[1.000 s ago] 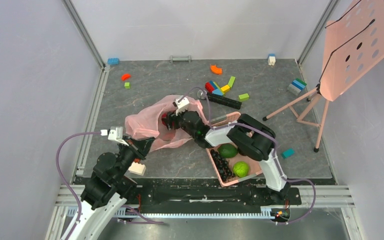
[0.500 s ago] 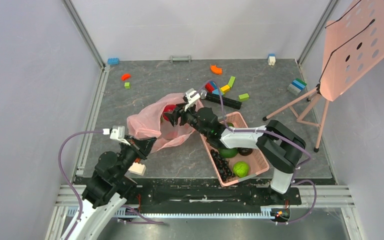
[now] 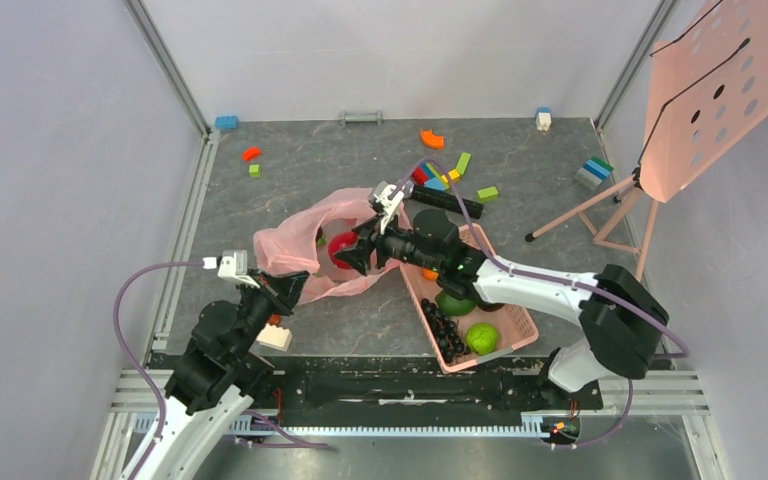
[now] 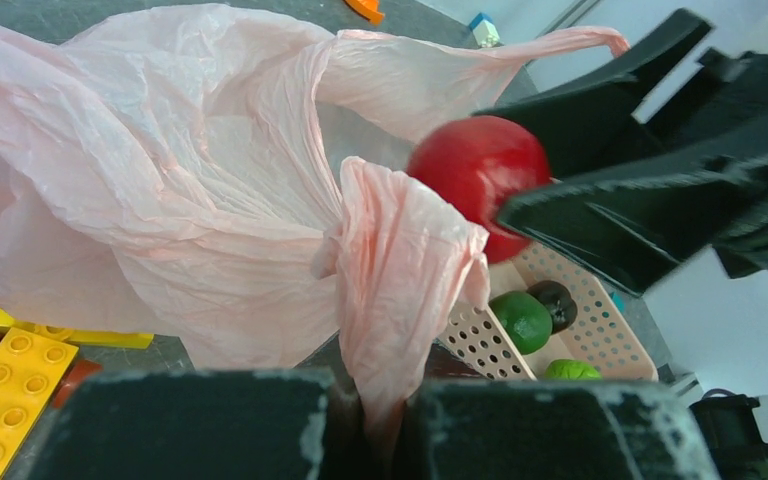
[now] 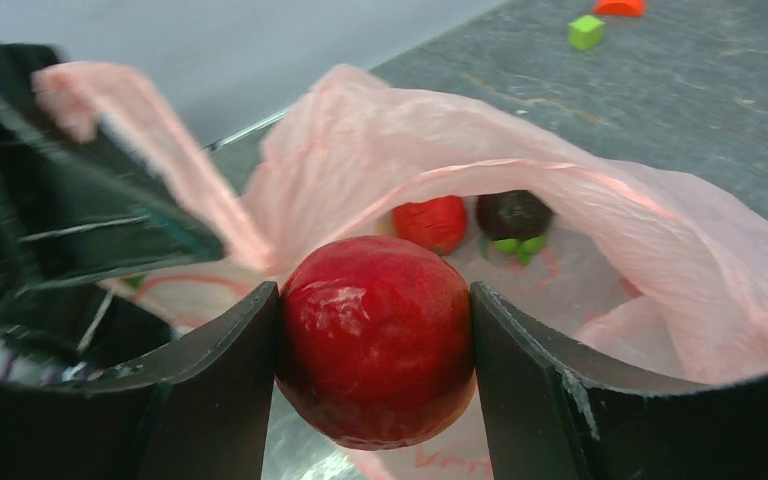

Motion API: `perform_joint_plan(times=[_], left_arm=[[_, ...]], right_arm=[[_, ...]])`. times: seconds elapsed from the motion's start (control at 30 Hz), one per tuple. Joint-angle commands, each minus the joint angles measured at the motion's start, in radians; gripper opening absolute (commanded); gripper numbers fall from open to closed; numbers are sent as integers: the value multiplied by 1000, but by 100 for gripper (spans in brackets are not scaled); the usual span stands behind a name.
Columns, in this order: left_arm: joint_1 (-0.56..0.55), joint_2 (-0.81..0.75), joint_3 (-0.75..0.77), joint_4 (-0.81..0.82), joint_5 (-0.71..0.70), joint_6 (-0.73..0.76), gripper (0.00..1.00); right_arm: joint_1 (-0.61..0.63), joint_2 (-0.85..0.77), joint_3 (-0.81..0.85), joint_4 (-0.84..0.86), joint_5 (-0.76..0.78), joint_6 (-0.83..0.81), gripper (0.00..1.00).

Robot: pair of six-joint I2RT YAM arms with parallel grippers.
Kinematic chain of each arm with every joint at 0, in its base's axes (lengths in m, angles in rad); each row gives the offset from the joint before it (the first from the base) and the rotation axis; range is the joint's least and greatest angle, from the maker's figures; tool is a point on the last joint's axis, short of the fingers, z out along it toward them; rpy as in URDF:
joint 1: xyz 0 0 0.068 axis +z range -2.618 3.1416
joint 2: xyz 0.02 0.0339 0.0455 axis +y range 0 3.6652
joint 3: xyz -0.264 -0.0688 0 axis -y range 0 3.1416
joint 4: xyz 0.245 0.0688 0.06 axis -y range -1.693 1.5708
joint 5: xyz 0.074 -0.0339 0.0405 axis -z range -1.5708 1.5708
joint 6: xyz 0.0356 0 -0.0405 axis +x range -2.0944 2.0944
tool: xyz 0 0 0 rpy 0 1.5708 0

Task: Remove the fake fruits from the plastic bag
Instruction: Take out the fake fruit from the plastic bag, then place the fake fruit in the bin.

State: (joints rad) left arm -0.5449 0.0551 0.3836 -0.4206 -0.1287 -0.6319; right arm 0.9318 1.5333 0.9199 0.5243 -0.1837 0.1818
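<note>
The pink plastic bag lies open on the table's middle left; it also shows in the left wrist view and the right wrist view. My left gripper is shut on a bunched edge of the bag. My right gripper is shut on a round red fruit, held just outside the bag's mouth; the fruit shows in the top view and the left wrist view. Inside the bag lie a small red textured fruit and a dark fruit with green leaves.
A pink slotted basket to the right of the bag holds a bumpy lime-green fruit, a green fruit and black grapes. Toy bricks lie behind. A yellow brick lies by the bag. A pink stand is far right.
My right gripper has come up out of the bag with the red fruit in it, and the right arm has stretched out. The left gripper still holds the bag.
</note>
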Motion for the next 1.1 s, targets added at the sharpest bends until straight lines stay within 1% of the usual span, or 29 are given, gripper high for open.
perform_joint_plan(times=[0.0,0.1,0.33,0.5,0.63,0.73,0.83,0.93,1.07], left_arm=[[3,35,-6,28,-6,-44,3],[3,40,-6,28,-1,-46,3],[3,46,-10,34,-4,-39,3],[3,48,2,29,-12,-28,3],[3,50,12,26,-16,-11,3],[3,58,18,20,-13,-2,3],[3,64,26,14,-12,0,3],[3,63,28,11,-15,-4,3],[3,60,30,5,-14,-5,3]], right_arm=[[4,-110,-26,-103,-206,-13,46],[4,-214,-81,-150,-183,1,47],[4,-455,-152,-389,27,-26,48],[3,-644,-229,-558,269,4,49],[2,-748,-295,-659,468,56,47],[2,-771,-347,-724,615,115,47],[-2,-741,-376,-777,737,166,49],[-16,-690,-379,-791,811,191,51],[-56,-579,-354,-792,857,189,53]])
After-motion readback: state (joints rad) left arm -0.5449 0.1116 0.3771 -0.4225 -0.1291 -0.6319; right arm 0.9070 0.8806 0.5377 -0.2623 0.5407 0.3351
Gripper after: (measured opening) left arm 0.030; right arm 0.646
